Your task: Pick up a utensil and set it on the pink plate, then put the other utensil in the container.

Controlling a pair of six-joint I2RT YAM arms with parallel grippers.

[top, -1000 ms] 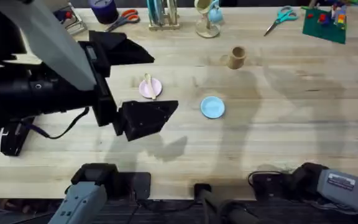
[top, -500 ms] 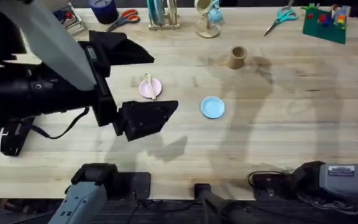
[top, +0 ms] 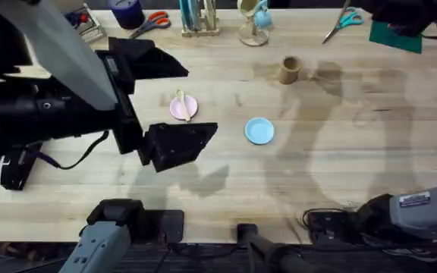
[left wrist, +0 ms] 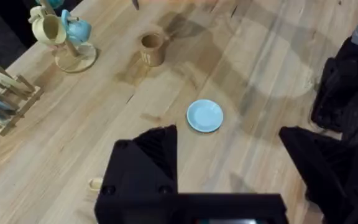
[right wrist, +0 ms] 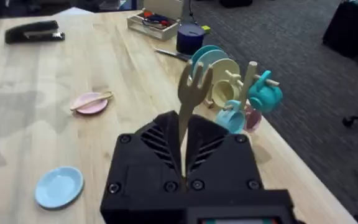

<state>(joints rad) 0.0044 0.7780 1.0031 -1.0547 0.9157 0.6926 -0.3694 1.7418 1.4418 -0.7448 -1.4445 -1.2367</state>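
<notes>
Compared with half a second ago, the right arm now appears dark at the far right corner of the table. The right gripper is clamped on the fork, a pale wooden piece with short tines, standing upright. The spoon lies on the pink plate. The wooden cup stands near the far edge. The left gripper hangs with fingers spread.

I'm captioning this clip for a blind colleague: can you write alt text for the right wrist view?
The right gripper holds a pale wooden fork upright above the table. Behind it, a wooden spoon lies on a small pink plate, and an empty light blue plate sits nearer.
</notes>
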